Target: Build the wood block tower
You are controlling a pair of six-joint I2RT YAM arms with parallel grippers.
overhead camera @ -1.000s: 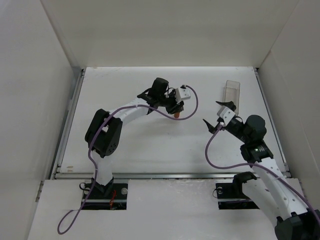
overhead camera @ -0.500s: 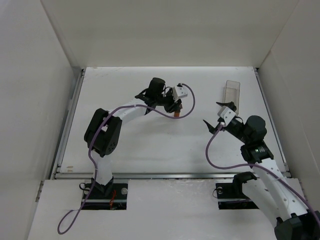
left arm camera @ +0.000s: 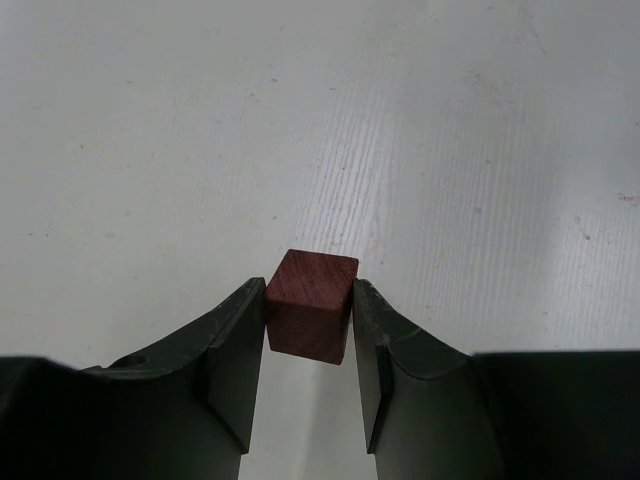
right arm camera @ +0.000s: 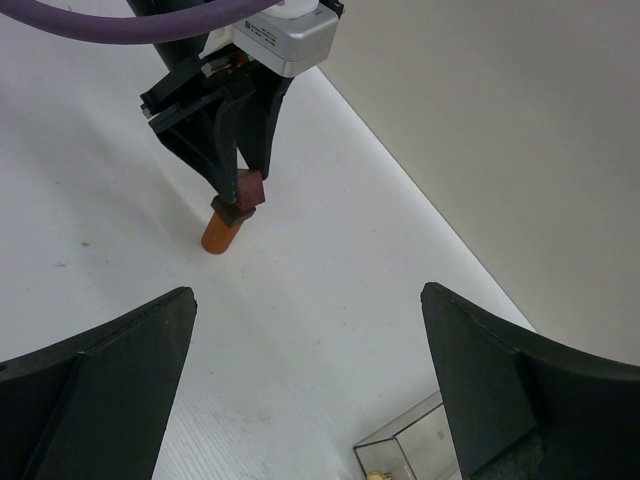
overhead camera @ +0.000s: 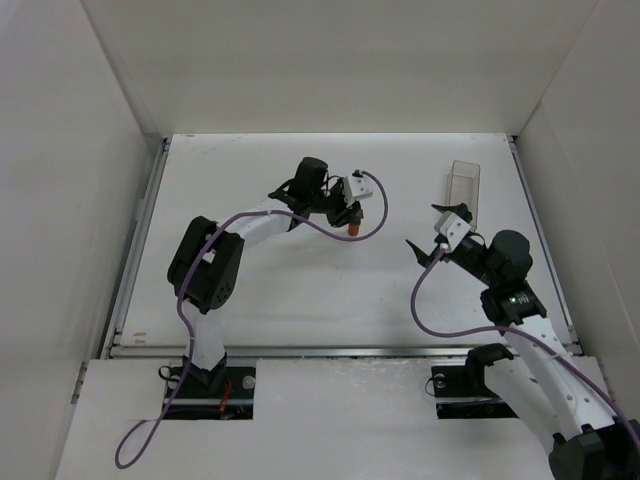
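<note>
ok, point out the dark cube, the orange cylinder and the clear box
dark cube (left arm camera: 311,320), left wrist view, middle of its near face
orange cylinder (right arm camera: 220,237), right wrist view, its side wall
clear box (overhead camera: 465,182), top view, middle of its upper half

Matt wooden cube (left arm camera: 312,318); clear plastic container (right arm camera: 402,444)

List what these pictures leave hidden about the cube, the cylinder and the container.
- Dark cube: top view, too small to see, covered by the left arm's jaws.
- Orange cylinder: the left wrist view does not show it. In the right wrist view the dark cube covers its top, so contact with the cube cannot be told.
- Clear container: right wrist view, cut off by the bottom edge; contents too small to name.
</note>
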